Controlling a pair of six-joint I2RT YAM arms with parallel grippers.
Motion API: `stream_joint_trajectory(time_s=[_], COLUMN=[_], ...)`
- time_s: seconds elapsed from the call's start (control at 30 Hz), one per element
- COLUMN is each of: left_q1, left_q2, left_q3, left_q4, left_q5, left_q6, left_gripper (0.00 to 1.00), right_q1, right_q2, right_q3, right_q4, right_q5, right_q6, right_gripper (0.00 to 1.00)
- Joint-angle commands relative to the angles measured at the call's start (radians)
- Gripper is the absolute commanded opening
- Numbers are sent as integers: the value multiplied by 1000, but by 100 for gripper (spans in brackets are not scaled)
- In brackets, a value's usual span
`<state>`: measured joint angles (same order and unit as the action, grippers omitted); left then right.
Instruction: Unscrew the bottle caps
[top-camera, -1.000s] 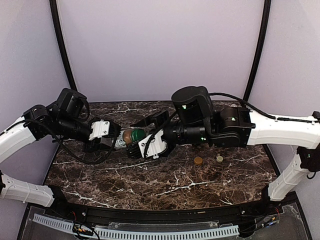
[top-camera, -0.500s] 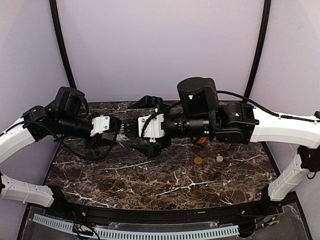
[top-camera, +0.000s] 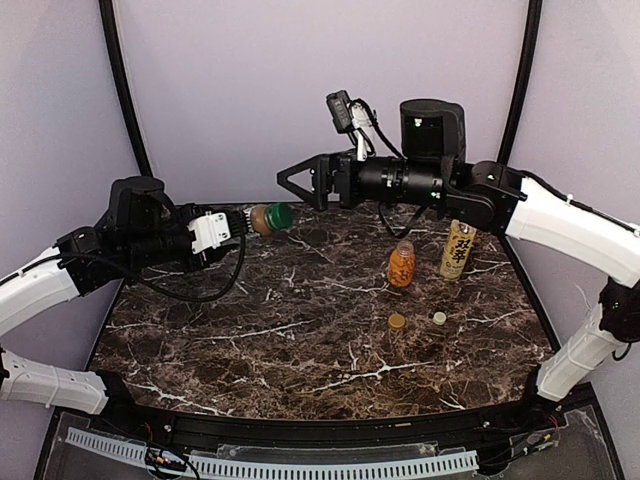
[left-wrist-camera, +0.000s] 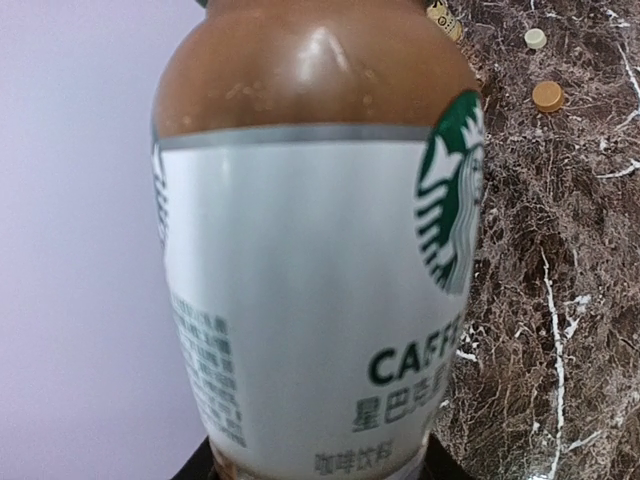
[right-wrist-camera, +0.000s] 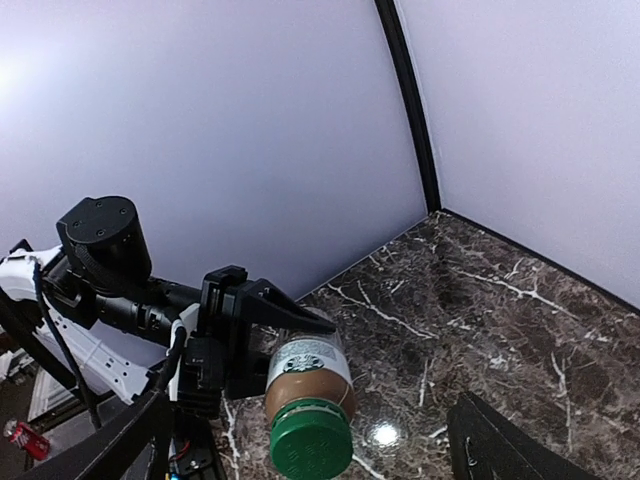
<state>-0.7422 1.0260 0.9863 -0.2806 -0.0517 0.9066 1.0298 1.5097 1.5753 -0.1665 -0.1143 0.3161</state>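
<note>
My left gripper (top-camera: 243, 223) is shut on the small white-labelled bottle (top-camera: 262, 219) of brown drink and holds it level above the table's back left. Its green cap (top-camera: 281, 214) is on and points right. This bottle fills the left wrist view (left-wrist-camera: 310, 280). My right gripper (top-camera: 296, 183) is open and empty, raised above and right of the cap, apart from it. In the right wrist view the bottle (right-wrist-camera: 308, 365) and its cap (right-wrist-camera: 311, 442) lie between and beyond my open fingers (right-wrist-camera: 500, 445). The orange bottle (top-camera: 401, 265) and the tall yellow-labelled bottle (top-camera: 457, 249) stand uncapped at the right.
An orange cap (top-camera: 397, 321) and a pale cap (top-camera: 439, 318) lie loose on the dark marble table (top-camera: 300, 350), in front of the two standing bottles. Both caps also show in the left wrist view (left-wrist-camera: 547, 95). Purple walls close in the back and sides.
My right gripper has let go of the green cap, opened and drawn back up and to the right. My left gripper has lifted the bottle up and back.
</note>
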Motion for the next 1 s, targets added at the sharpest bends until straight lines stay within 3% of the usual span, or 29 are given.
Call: stream_joint_trajectory(time_s=[0.0, 0.13, 0.47, 0.97], left_q1=[-6, -8, -8, -9], left_q2=[-29, -30, -34, -29], left_q3=[-19, -21, -24, -17], left_q4=[70, 78, 73, 77], left_q5=[-50, -51, -44, -49], left_q6=[27, 29, 29, 34], left_gripper=[29, 29, 29, 29], right_q1=[7, 6, -1, -8], right_q2=[40, 68, 115, 153], right_q3=[13, 14, 35, 61], right_q4=[-20, -31, -10, -30], right_q5=[-63, -64, -133, -220], right_q6=[189, 203, 211, 198], right_gripper=[92, 90, 74, 19])
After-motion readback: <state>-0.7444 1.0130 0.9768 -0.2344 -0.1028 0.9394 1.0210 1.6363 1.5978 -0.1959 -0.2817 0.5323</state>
